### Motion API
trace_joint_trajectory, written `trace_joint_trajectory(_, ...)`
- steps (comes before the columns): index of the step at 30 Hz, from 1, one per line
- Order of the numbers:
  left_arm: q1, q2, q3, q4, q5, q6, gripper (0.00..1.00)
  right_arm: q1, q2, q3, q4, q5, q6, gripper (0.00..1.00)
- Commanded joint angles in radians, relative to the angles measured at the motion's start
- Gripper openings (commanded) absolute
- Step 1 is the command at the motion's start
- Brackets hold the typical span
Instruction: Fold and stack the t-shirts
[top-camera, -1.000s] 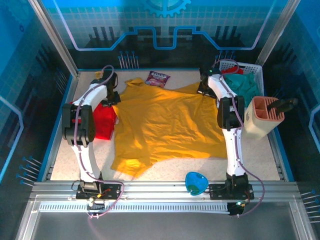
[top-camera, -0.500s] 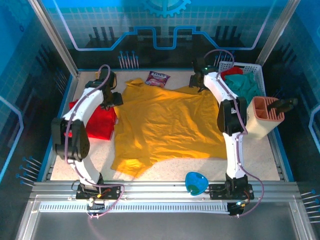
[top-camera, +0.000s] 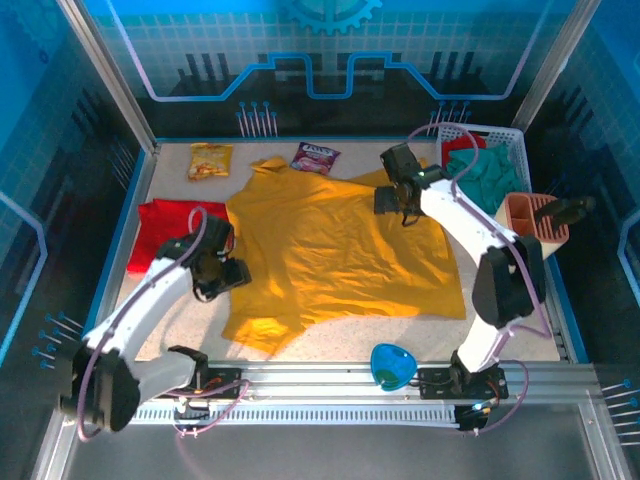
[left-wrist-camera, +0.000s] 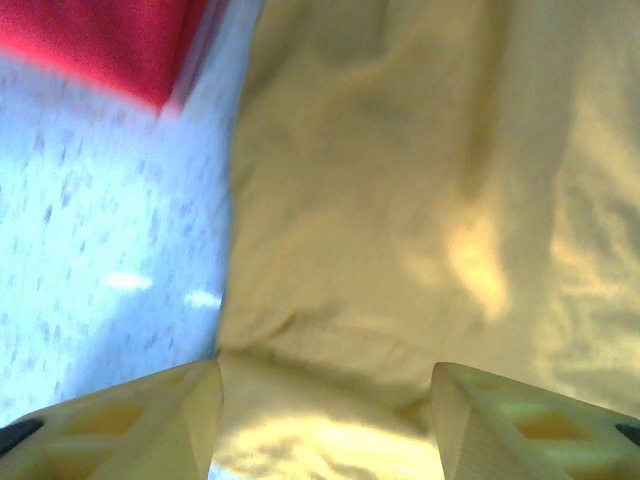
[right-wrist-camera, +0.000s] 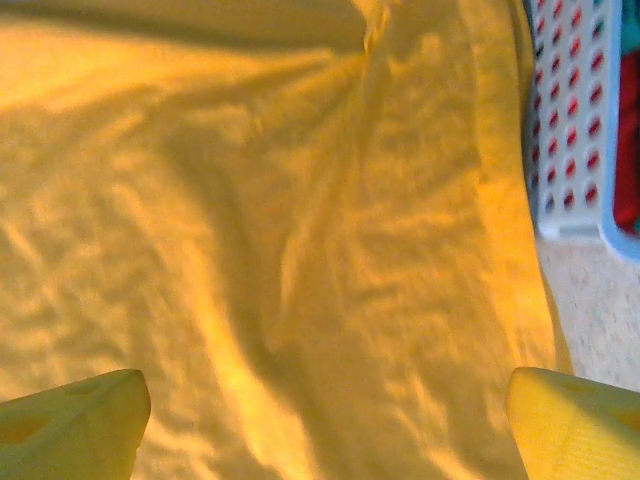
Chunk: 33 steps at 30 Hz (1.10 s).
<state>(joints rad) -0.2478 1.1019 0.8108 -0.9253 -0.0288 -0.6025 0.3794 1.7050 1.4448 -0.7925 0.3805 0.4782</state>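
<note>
The left end effector (top-camera: 226, 272) has drawn back along the yellow t-shirt (top-camera: 340, 250).

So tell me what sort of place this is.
Probably a robot test cell, not a home: a left arm and right arm bolted to an aluminium rail, blue printed panels walling in the table, and a yellow shirt spread out as practice laundry.

Blurred red t-shirt (left-wrist-camera: 90, 45) at left wrist view's top edge; basket (right-wrist-camera: 572, 120) half off-frame.
</note>
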Motion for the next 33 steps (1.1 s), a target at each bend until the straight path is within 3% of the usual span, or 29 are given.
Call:
trace_joint_trajectory(1, -0.064, -0.090, -0.048, -0.084, 0.018, -0.174, 0.56, 0.006, -0.117, -0.129, -0.044, -0.038, 0.041, 0.93)
trace_joint_trajectory(7, -0.164, -0.156, -0.138, -0.101, -0.020, -0.363, 0.53, -0.002, -0.330, -0.391, -0.061, -0.050, 0.086, 0.90)
trace_joint_trajectory(13, -0.256, -0.274, -0.257, -0.132, -0.077, -0.546, 0.51, -0.016, -0.461, -0.526, -0.113, -0.066, 0.114, 0.88)
trace_joint_trajectory(17, -0.260, -0.318, -0.300, -0.185, -0.126, -0.574, 0.51, -0.021, -0.525, -0.594, -0.133, -0.061, 0.143, 0.86)
trace_joint_trajectory(21, -0.259, -0.332, -0.346, -0.134, -0.115, -0.604, 0.49, -0.040, -0.598, -0.651, -0.143, -0.058, 0.168, 0.84)
trace_joint_trajectory(25, -0.259, -0.295, -0.362, -0.093, -0.137, -0.597, 0.47, -0.057, -0.642, -0.697, -0.137, -0.041, 0.220, 0.83)
trace_joint_trajectory(33, -0.255, -0.199, -0.323, -0.085, -0.172, -0.572, 0.45, -0.152, -0.691, -0.753, -0.095, -0.140, 0.225, 0.83)
